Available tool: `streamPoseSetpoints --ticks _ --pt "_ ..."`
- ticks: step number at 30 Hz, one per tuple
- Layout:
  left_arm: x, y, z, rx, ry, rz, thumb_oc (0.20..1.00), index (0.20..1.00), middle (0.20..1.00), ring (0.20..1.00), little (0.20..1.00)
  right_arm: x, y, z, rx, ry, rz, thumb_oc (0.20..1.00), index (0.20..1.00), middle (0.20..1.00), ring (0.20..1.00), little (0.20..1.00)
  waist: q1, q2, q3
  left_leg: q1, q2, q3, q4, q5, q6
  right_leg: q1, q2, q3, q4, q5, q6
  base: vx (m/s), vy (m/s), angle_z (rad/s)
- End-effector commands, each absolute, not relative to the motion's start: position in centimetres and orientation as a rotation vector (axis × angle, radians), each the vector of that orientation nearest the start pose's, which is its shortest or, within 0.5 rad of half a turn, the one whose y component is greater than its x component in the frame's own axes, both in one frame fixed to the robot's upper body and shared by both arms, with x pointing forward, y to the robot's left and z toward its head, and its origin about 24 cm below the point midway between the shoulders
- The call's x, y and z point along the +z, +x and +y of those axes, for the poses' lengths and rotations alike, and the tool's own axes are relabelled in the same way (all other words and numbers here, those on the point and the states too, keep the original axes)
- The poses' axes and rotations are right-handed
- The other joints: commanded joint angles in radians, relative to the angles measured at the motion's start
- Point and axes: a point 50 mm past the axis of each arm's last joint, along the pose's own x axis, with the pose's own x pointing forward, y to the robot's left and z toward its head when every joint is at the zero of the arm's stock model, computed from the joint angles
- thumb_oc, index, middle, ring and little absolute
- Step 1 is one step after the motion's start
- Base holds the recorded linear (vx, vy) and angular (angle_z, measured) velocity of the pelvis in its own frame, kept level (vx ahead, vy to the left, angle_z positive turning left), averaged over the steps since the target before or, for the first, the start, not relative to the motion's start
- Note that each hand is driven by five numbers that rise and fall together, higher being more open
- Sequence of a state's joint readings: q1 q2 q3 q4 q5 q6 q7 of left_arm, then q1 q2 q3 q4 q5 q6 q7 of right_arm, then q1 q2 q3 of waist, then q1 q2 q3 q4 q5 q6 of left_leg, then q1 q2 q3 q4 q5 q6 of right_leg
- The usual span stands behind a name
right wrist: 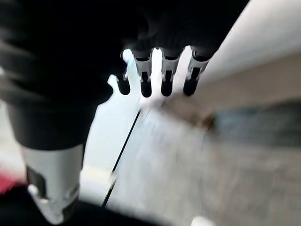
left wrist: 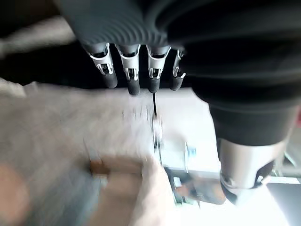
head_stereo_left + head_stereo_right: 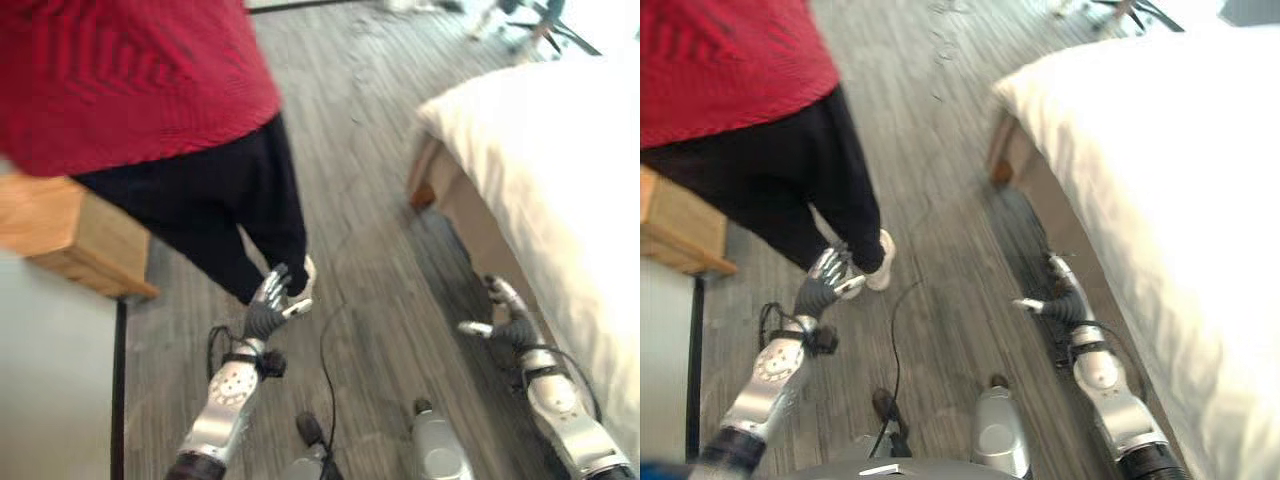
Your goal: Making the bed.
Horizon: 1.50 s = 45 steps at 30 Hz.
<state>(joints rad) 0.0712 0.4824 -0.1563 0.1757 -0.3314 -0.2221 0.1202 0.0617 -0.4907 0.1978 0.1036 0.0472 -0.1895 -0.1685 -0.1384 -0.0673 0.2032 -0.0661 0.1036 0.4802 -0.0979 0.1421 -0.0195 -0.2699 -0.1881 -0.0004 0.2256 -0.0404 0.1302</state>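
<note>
The bed (image 3: 560,170) stands at the right, covered by a white duvet (image 3: 1180,180) that hangs over its tan side panel (image 3: 480,225). My right hand (image 3: 507,322) hovers low beside that panel, fingers straight and relaxed, holding nothing; its wrist view shows the fingers (image 1: 165,80) spread over the floor near the bed's side. My left hand (image 3: 272,303) hangs over the grey floor at the lower left, fingers loosely extended and empty, close to a person's shoe. Its fingers (image 2: 131,75) appear straight in the left wrist view.
A person in a red top (image 3: 120,70) and dark trousers (image 3: 230,210) stands at the left, one white shoe (image 3: 880,262) just past my left hand. A wooden cabinet (image 3: 70,235) is at the far left. Grey plank floor (image 3: 370,200) runs between person and bed.
</note>
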Motion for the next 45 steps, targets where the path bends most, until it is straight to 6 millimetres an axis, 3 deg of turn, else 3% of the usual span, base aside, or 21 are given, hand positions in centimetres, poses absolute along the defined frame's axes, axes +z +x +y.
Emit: streamPoseSetpoints --ticks 1,5,21,27,31,34,35,36,37,40,41,45 --pt "6.1 25.4 23.3 0.065 0.144 -0.151 1.000 1.000 1.000 1.000 1.000 6.9 25.2 -22.2 -0.029 -0.436 -0.187 1.000 1.000 1.000 1.000 1.000 -0.026 0.024 0.047 0.105 0.096 0.039 0.033 -0.109 -0.086 0.171 0.031 -0.074 -0.179 0.045 0.049 0.06 -0.085 0.12" --pt "6.0 25.2 22.9 0.048 0.131 -0.144 1.000 1.000 1.000 1.000 1.000 6.5 24.6 -22.8 -0.050 -0.432 -0.168 1.000 1.000 1.000 1.000 1.000 -0.023 0.019 0.027 0.111 0.106 0.047 0.034 -0.094 -0.097 0.213 0.039 -0.092 -0.235 0.052 0.045 0.04 -0.074 -0.47" --pt "5.8 24.9 22.7 0.038 0.124 -0.138 1.000 1.000 1.000 1.000 1.000 4.9 23.8 -23.7 -0.088 -0.440 -0.086 1.000 1.000 1.000 1.000 1.000 -0.029 0.018 0.004 0.130 0.096 0.041 0.036 -0.108 -0.091 0.231 0.020 -0.113 -0.214 0.050 0.048 0.00 -0.013 0.00" --pt "4.9 25.2 21.7 -0.047 0.215 -0.085 1.000 1.000 1.000 1.000 1.000 4.0 24.1 -22.6 -0.018 -0.463 -0.050 1.000 1.000 1.000 1.000 1.000 -0.059 0.012 -0.006 0.165 0.077 0.063 0.038 -0.128 -0.078 0.235 -0.001 -0.107 -0.200 0.063 0.062 -0.02 0.053 -0.02" --pt "6.6 26.0 20.8 -0.139 0.308 -0.158 1.000 1.000 1.000 1.000 1.000 5.0 24.4 -22.0 0.043 -0.536 -0.091 1.000 1.000 1.000 1.000 1.000 -0.106 -0.003 -0.003 0.189 0.064 0.106 0.037 -0.146 -0.064 0.208 -0.010 -0.059 -0.192 0.095 0.080 -0.03 0.109 -0.33" --pt "6.8 25.9 20.8 -0.154 0.328 -0.166 1.000 1.000 1.000 1.000 1.000 5.4 24.4 -21.6 0.072 -0.544 -0.114 1.000 1.000 1.000 1.000 1.000 -0.123 -0.010 0.000 0.199 0.063 0.134 0.036 -0.148 -0.061 0.191 -0.008 -0.034 -0.188 0.114 0.086 -0.03 0.063 -0.52" --pt "6.5 24.1 21.9 -0.150 0.322 -0.158 1.000 1.000 1.000 1.000 1.000 5.6 24.3 -21.8 0.053 -0.545 -0.130 1.000 1.000 1.000 1.000 1.000 -0.106 -0.006 0.005 0.199 0.062 0.133 0.036 -0.148 -0.060 0.189 -0.010 -0.034 -0.188 0.118 0.087 -0.05 0.056 -0.23" --pt "7.9 25.0 23.1 -0.125 0.352 -0.185 1.000 1.000 1.000 1.000 1.000 6.7 24.6 -21.9 0.070 -0.561 -0.159 1.000 1.000 1.000 1.000 1.000 -0.129 -0.012 0.002 0.202 0.063 0.147 0.035 -0.146 -0.062 0.184 -0.006 -0.019 -0.188 0.131 0.090 -0.03 0.052 -0.39" --pt "7.4 25.4 22.1 -0.135 0.383 -0.179 1.000 1.000 1.000 1.000 1.000 6.5 24.5 -21.5 0.091 -0.569 -0.152 1.000 1.000 1.000 1.000 1.000 -0.143 -0.017 0.002 0.206 0.064 0.157 0.036 -0.148 -0.061 0.178 -0.007 -0.017 -0.187 0.133 0.094 -0.01 0.060 -0.45" --pt "7.8 25.0 22.1 -0.174 0.392 -0.190 1.000 1.000 1.000 1.000 1.000 6.3 23.9 -21.7 0.103 -0.573 -0.153 1.000 1.000 1.000 1.000 1.000 -0.135 -0.016 0.000 0.212 0.065 0.160 0.035 -0.150 -0.061 0.176 -0.009 -0.022 -0.186 0.141 0.098 -0.02 0.027 -0.34" --pt "9.2 25.1 23.2 -0.155 0.365 -0.233 1.000 1.000 1.000 1.000 1.000 6.8 24.1 -22.1 0.088 -0.583 -0.169 1.000 1.000 1.000 1.000 1.000 -0.134 -0.014 -0.002 0.211 0.066 0.160 0.034 -0.147 -0.064 0.176 -0.010 -0.022 -0.186 0.145 0.098 -0.01 0.016 -0.15" --pt "8.7 24.6 22.5 -0.153 0.322 -0.226 1.000 1.000 1.000 1.000 1.000 6.7 23.5 -22.8 0.075 -0.601 -0.148 1.000 1.000 1.000 1.000 1.000 -0.154 -0.025 -0.009 0.217 0.075 0.164 0.035 -0.144 -0.068 0.176 -0.007 -0.023 -0.192 0.153 0.101 0.00 0.011 -0.03"
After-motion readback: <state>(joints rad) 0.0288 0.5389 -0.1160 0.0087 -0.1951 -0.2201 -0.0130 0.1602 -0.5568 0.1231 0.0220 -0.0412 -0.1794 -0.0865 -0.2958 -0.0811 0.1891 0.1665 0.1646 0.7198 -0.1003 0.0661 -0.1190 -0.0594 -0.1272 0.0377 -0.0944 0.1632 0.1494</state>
